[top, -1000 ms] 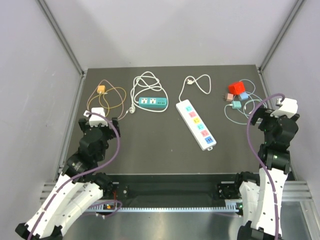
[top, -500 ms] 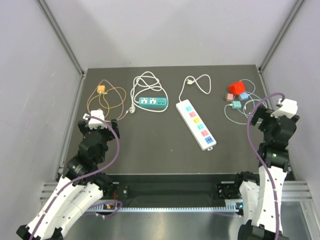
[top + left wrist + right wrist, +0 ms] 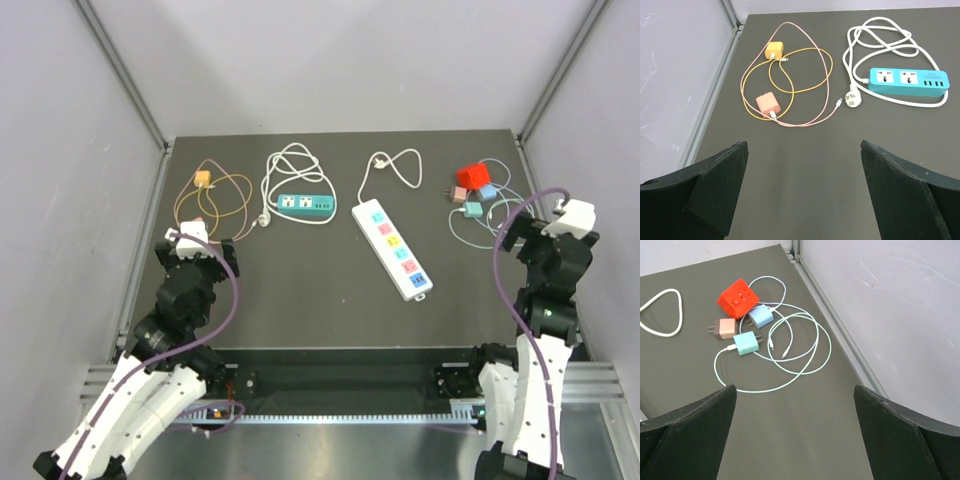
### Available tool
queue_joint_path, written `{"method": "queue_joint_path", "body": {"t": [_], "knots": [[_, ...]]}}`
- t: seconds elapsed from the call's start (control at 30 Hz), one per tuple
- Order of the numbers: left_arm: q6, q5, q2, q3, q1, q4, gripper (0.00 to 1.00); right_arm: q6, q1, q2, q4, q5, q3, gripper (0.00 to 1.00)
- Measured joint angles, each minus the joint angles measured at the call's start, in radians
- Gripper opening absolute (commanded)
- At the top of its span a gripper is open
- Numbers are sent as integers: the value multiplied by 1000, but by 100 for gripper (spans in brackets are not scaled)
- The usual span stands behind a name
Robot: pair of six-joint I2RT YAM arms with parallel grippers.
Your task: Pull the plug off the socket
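Observation:
A red cube socket (image 3: 738,297) lies at the back right of the dark table, also seen from above as the red cube socket (image 3: 468,177). A light-blue plug (image 3: 761,316) sits against its near side. A tan plug (image 3: 725,328) and a teal plug (image 3: 746,343) with pale green cable lie beside them. My right gripper (image 3: 793,388) is open and empty, hovering nearer than this cluster. My left gripper (image 3: 803,145) is open and empty over bare table at the left.
A white power strip (image 3: 392,248) with coloured outlets lies mid-table. A teal power strip (image 3: 909,81) with coiled white cable and loose white plug (image 3: 854,98) lies back left, beside orange (image 3: 774,50) and pink (image 3: 768,103) chargers. Grey walls (image 3: 900,305) close both sides.
Both wrists have shifted only slightly. Both grippers stay open, and nothing on the table has moved.

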Motion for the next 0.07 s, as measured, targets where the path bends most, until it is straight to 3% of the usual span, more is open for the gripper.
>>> {"method": "queue_joint_path", "body": {"t": [0.07], "knots": [[0, 0, 0, 0, 0, 0, 99, 0, 0, -1, 2, 0, -3, 100]]}}
